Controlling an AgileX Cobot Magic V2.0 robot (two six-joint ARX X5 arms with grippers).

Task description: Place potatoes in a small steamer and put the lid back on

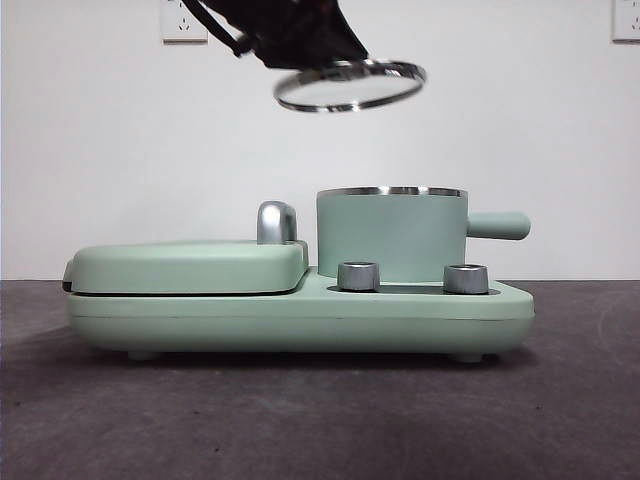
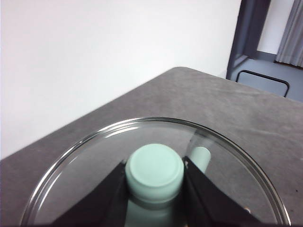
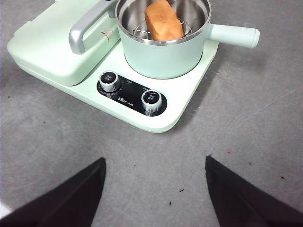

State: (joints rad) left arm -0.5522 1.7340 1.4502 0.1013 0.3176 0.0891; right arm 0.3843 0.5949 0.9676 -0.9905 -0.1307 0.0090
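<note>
The mint-green small steamer (image 1: 392, 233) stands on its base with the side handle to the right. Inside it, on a wire rack, lies the orange-brown potato (image 3: 163, 21); the front view hides it behind the pot wall. High above the steamer hangs the glass lid (image 1: 350, 85), tilted, held by my left gripper (image 1: 290, 40). In the left wrist view the jaws are shut on the lid's green knob (image 2: 155, 172). My right gripper (image 3: 155, 189) is open with nothing between its jaws, raised over the table in front of the appliance, and does not show in the front view.
The steamer sits on a mint-green cooker base (image 1: 300, 315) with two steel dials (image 1: 359, 276) at the front. A flat griddle cover (image 1: 185, 266) with a chrome handle (image 1: 276, 222) takes up the base's left half. Grey table surrounds it.
</note>
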